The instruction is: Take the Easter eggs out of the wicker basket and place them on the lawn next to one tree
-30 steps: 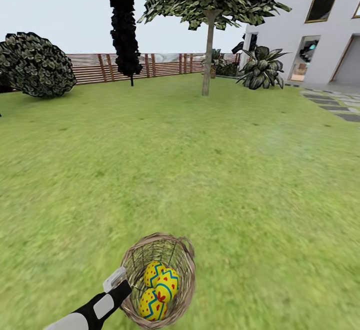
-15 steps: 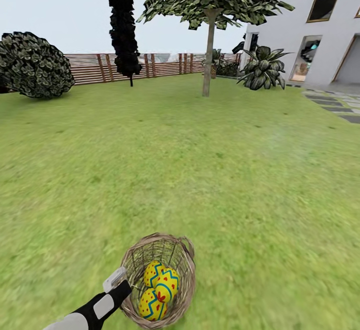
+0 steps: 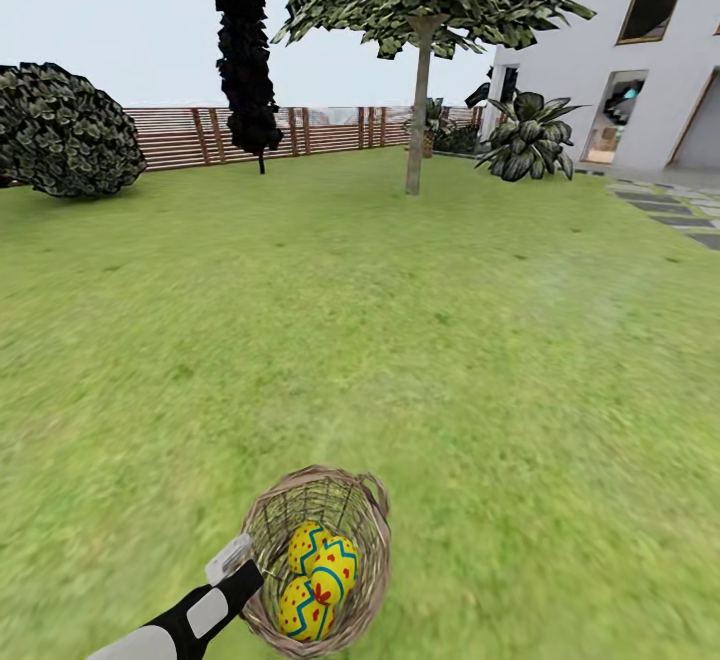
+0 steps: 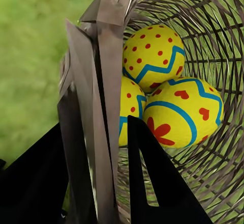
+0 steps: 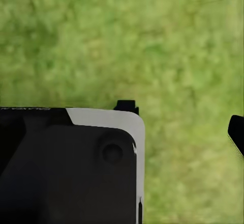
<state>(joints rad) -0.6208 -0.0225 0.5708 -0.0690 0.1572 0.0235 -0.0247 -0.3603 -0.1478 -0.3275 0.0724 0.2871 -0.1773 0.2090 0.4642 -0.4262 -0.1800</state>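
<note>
**Easter eggs carried in the wicker basket by the left claw**

Easter eggs [image 3: 315, 577], three in all, are seen lying together inside the wicker basket [image 3: 362, 530], touching one another; in the left wrist view two are shown in full and a third is partly hidden behind the claw's fingers [image 4: 104, 107]. The basket's rim is pinched by the left claw [image 3: 240, 562], with one finger set inside the weave and the other outside it, pressed together on the wall. In the head view the basket is shown at the near edge, over the lawn [image 3: 420, 340]. The tree [image 3: 420, 110] with the pale trunk is seen well apart from the basket, far across the grass, with a dark conical tree [image 3: 245, 60] and a slatted fence [image 3: 320, 132] behind it, a round shrub [image 3: 65, 130] to the left and a white house [image 3: 640, 70] to the right. In the right wrist view the right claw [image 5: 180, 119] is shown spread above bare grass, nothing between its fingertips.
</note>
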